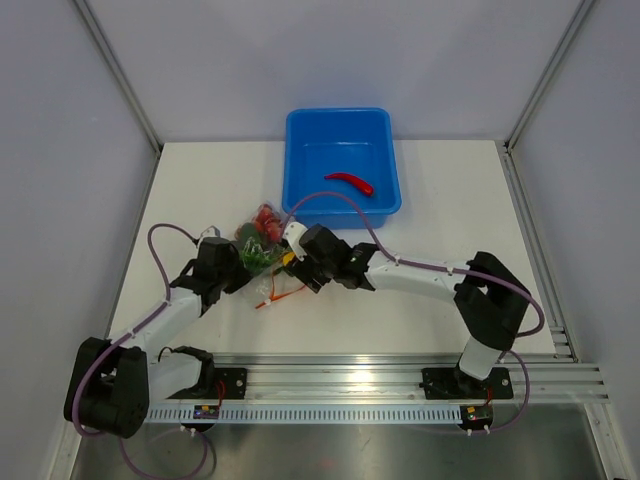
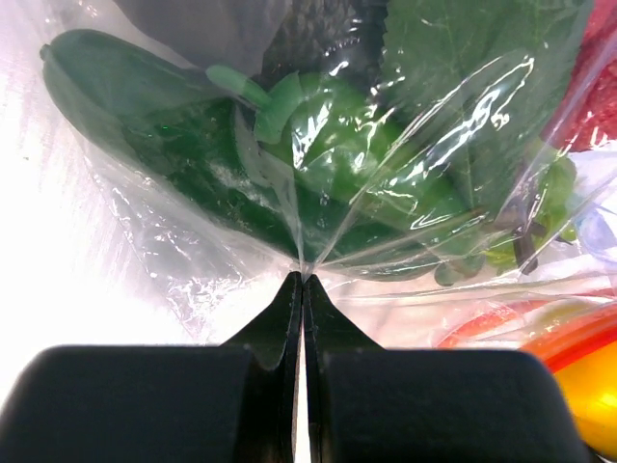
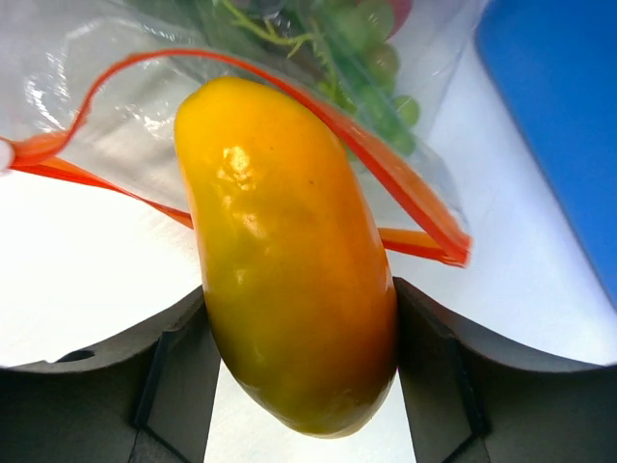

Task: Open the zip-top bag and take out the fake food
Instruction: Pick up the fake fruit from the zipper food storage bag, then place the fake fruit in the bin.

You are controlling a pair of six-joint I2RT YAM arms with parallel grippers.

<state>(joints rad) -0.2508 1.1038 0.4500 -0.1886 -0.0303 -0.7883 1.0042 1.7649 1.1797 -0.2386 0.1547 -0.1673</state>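
While our left claw (image 2: 303, 282) pinches the zip-top bag (image 1: 256, 244) left of frame centre, our right claw (image 3: 301, 333) clamps the orange-yellow mango (image 3: 275, 241) at its mouth.

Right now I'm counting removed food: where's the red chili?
Top view, far centre: the red chili lies in the blue tub, beyond the zip-top bag.

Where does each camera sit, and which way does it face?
Top external: overhead, behind the robot, looking down at table, blue tub, left arm, right arm.
Left wrist: on the left arm, looking along the left claw, shut on the zip-top bag.
Right wrist: on the right arm, facing the bag's mouth; right claw holds the orange-yellow mango.
Shared: both wrist views show the bag.
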